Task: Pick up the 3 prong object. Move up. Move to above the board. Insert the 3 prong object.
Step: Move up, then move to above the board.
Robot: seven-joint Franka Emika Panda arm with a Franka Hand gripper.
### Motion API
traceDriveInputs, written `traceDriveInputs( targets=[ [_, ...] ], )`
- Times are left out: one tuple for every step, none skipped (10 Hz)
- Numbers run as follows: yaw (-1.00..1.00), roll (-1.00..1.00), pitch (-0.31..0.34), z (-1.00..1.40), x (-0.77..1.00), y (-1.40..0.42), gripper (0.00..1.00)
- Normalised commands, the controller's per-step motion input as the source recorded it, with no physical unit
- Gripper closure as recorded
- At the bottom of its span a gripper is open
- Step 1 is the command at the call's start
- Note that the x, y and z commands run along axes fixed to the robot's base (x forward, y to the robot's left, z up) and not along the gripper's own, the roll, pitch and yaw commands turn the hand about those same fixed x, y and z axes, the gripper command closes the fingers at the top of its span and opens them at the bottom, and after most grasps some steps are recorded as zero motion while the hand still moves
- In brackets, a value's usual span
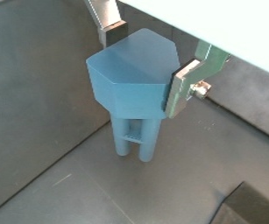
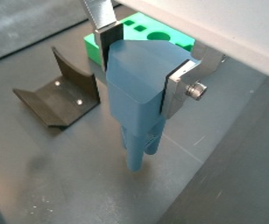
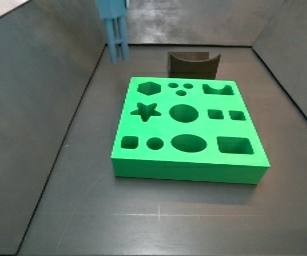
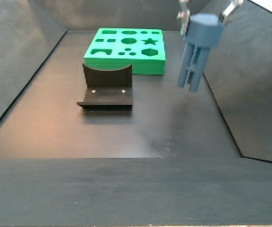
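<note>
My gripper (image 1: 144, 59) is shut on the blocky head of the steel-blue 3 prong object (image 1: 127, 87), one silver finger on each side, with the legs hanging straight down. In both side views the 3 prong object (image 4: 196, 55) (image 3: 113, 30) hangs in the air over the dark floor, beside the board and not above it. The bright green board (image 3: 189, 150) lies flat with its star, circle, square, hexagon and oval cutouts facing up. It also shows in a wrist view (image 2: 160, 37) behind the gripper (image 2: 140, 66), and in a side view (image 4: 126, 55).
The dark L-shaped fixture (image 4: 106, 89) stands on the floor near one short end of the board; it also shows in a side view (image 3: 192, 63) and in a wrist view (image 2: 54, 94). Dark sloping walls (image 3: 49, 100) enclose the floor.
</note>
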Motion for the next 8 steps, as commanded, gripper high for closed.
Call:
traceDriveInputs(
  targets=[
    [0.02,-0.03,0.065,0.25,0.01,0.01,1.0],
    [0.04,0.26,-0.352,1.0,-0.2,-0.08,1.0],
    [0.04,0.25,-0.324,0.87,-0.21,-0.08,1.0],
    [0.04,0.24,-0.285,0.79,-0.2,-0.08,1.0],
    [0.03,0.21,-0.179,0.6,-0.12,-0.05,1.0],
    [0.02,0.17,-0.079,0.42,-0.07,-0.03,1.0],
    [0.02,0.14,0.015,0.17,-0.01,-0.01,1.0],
    [-0.09,-0.07,0.798,0.32,0.41,-1.0,1.0]
  ],
)
